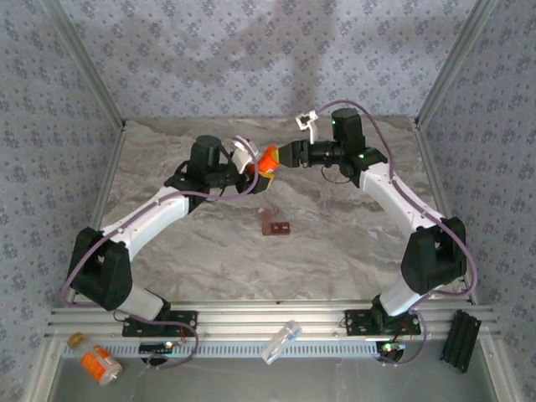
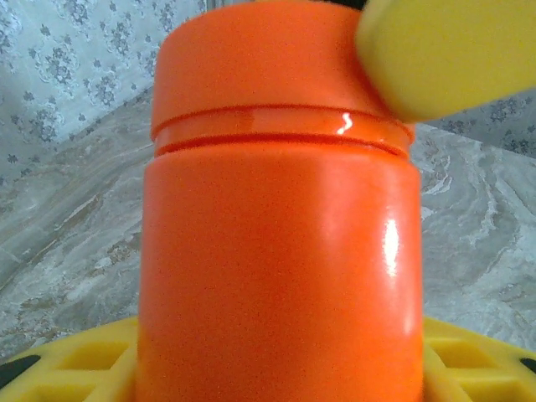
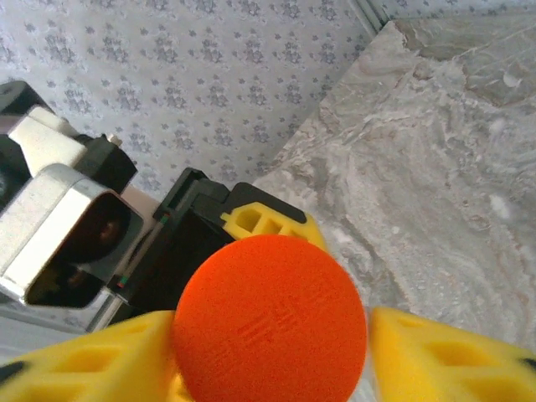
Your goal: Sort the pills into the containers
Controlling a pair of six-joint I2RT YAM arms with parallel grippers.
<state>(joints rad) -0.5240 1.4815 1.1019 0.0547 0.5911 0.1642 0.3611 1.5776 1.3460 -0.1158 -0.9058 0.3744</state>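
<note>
The left gripper (image 1: 258, 164) is closed on an orange bottle (image 1: 268, 159) and holds it up off the marbled table (image 1: 352, 243), toward the far middle; in the left wrist view the bottle (image 2: 280, 276) rises from between the yellow fingers (image 2: 75, 368), its plain glossy side turned to the camera; its orange cap (image 2: 268, 71) is seated above a thin seam.

The right gripper (image 1: 289, 153) meets the bottle at the cap end; in the right wrist view the round cap (image 3: 272, 322) faces the camera with a yellow finger (image 3: 84, 364) on either side of it; the one on the left of that view touches the rim and the other sits just beside it, and I cannot tell whether the jaws press on the cap or merely flank it; the cap face bears a faint pattern of short raised bars, not legible as writing.

The compartment box (image 1: 275, 224), small and dark red-brown, lies on the table between the arms, nearer than the held bottle and apart from both grippers.

At the near edge a clear tube (image 1: 280, 342) lies on the rail; an orange-labelled bottle (image 1: 99, 364) lies in the near left corner, its print too small to read.
</note>
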